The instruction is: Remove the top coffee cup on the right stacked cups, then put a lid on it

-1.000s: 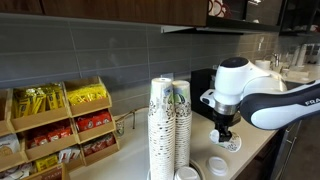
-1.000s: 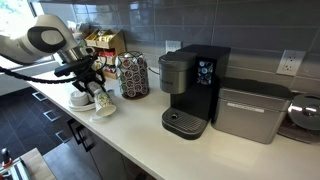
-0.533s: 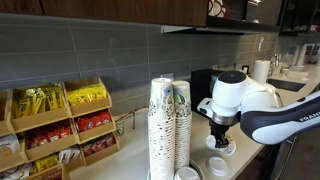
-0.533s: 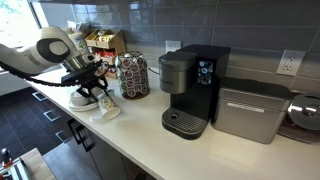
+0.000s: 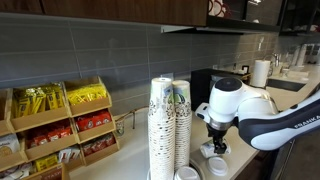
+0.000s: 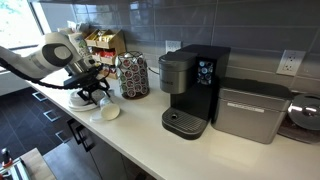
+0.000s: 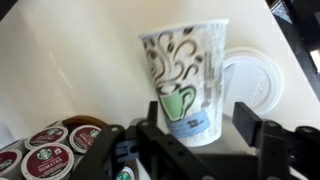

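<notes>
The top coffee cup (image 7: pixel 185 70), white with dark swirls and a green mug emblem, lies on its side on the counter. It also shows in both exterior views (image 5: pixel 219 150) (image 6: pixel 110 111). My gripper (image 7: pixel 198 125) is open, with one finger on each side of the cup's lower part and a gap on both sides. It hangs over the cup in both exterior views (image 5: pixel 217 138) (image 6: pixel 95 90). A white lid (image 7: pixel 262 85) lies flat just beside the cup. The right stacked cups (image 5: pixel 181 115), with the green emblem, stand close beside the left stack (image 5: pixel 160 120).
More white lids (image 5: pixel 187 173) lie by the stacks. A black coffee machine (image 6: pixel 190 85) and a pod carousel (image 6: pixel 133 75) stand along the wall. Snack racks (image 5: pixel 60 120) stand beside the stacks. Starbucks pods (image 7: pixel 50 140) lie near the gripper. The counter's front edge (image 6: pixel 110 140) is close.
The arm has come lower. The cup now lies on its side on the counter with the fingers apart from it.
</notes>
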Robot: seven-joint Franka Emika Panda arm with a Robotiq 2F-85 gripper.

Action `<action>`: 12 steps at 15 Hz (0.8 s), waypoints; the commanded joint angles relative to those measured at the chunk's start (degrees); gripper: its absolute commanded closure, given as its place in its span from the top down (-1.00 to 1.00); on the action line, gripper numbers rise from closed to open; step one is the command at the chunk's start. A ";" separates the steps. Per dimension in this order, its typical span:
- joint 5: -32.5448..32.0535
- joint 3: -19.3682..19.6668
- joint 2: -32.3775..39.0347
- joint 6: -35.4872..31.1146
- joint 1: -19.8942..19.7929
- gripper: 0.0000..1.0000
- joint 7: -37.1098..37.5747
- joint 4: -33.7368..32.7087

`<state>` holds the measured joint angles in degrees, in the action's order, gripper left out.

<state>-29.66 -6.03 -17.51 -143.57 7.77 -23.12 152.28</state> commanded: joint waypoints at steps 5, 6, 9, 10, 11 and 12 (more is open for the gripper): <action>0.80 0.08 0.74 -0.11 -1.00 1.00 2.52 -0.15; 1.56 0.08 0.41 2.09 -1.29 1.00 3.47 -0.60; 0.60 -0.01 0.51 2.96 -1.47 1.00 3.77 -0.97; 0.59 0.03 0.42 3.63 -1.64 1.00 3.96 -1.20; 0.58 0.04 0.38 3.83 -1.72 1.00 4.05 -1.32; 0.58 0.03 0.38 3.90 -1.73 1.00 4.14 -1.35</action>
<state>-29.20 -5.90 -17.09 -139.77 6.11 -18.86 150.98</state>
